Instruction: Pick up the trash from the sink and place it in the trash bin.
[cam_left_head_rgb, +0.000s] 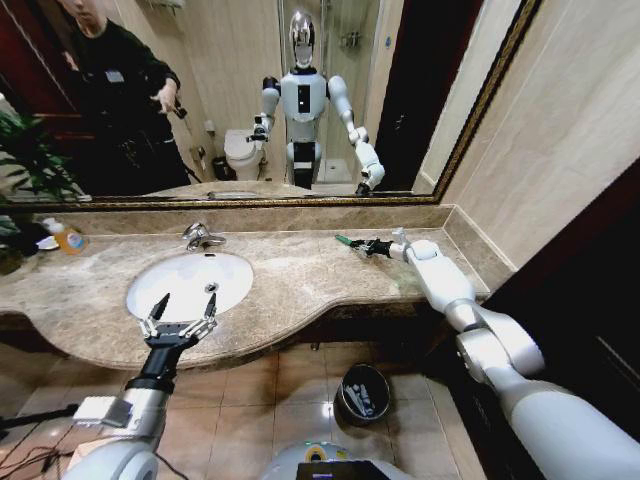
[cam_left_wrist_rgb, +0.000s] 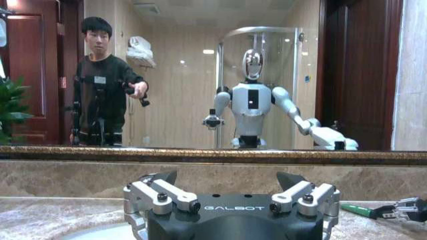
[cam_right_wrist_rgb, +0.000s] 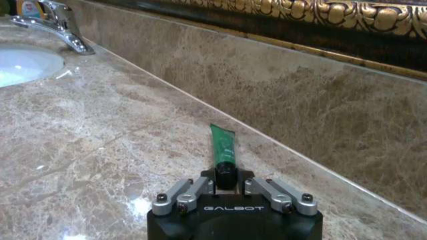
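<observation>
A piece of trash, a small green tube (cam_right_wrist_rgb: 223, 147) with a black cap, lies low over the marble counter by the back wall. My right gripper (cam_right_wrist_rgb: 227, 184) is shut on its cap end. In the head view this gripper (cam_left_head_rgb: 372, 246) and the tube (cam_left_head_rgb: 346, 240) sit right of the white oval sink (cam_left_head_rgb: 190, 282). My left gripper (cam_left_head_rgb: 181, 308) hovers open over the sink's front rim, nothing between its fingers (cam_left_wrist_rgb: 167, 179). The trash bin (cam_left_head_rgb: 362, 393), a small dark round bucket, stands on the floor below the counter.
A chrome faucet (cam_left_head_rgb: 203, 236) rises behind the basin. An orange-yellow bottle (cam_left_head_rgb: 68, 238) and a plant (cam_left_head_rgb: 25, 165) stand at the counter's left end. A gold-framed mirror (cam_left_head_rgb: 300, 100) covers the back wall. A side wall closes the counter's right end.
</observation>
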